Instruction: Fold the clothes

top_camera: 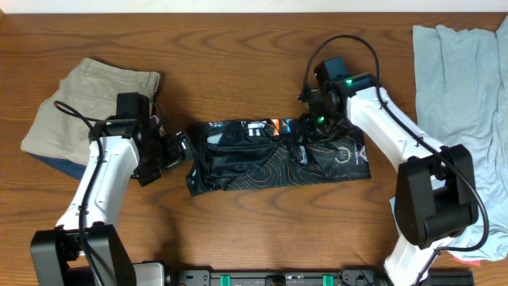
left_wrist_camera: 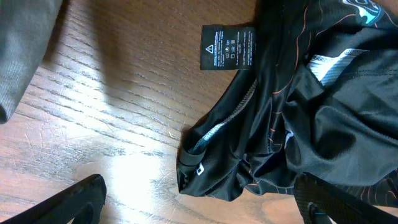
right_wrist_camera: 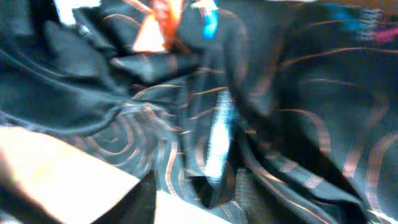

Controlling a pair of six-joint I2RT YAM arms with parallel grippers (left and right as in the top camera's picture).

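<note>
Found jersey (top_camera: 278,155) bunched in long strip at table (top_camera: 238,238) middle, care label (left_wrist_camera: 228,46) out at left end. Saw left gripper (top_camera: 178,148) spread wide, empty, just beside that end. Saw right gripper (top_camera: 305,147) low over jersey's middle, jaws part shut; could not tell grip. Noted shorts (top_camera: 91,99) near left edge, blue cloth (top_camera: 460,87) at right edge

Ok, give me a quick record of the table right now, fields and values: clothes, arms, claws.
black jersey: bunched into a long strip, mid-scene
left claw: open, at the jersey's left end, gripping nothing
right claw: down on the jersey's right half, grip unclear
khaki shorts: folded, beside left arm
light blue garment: spread at right edge
</note>
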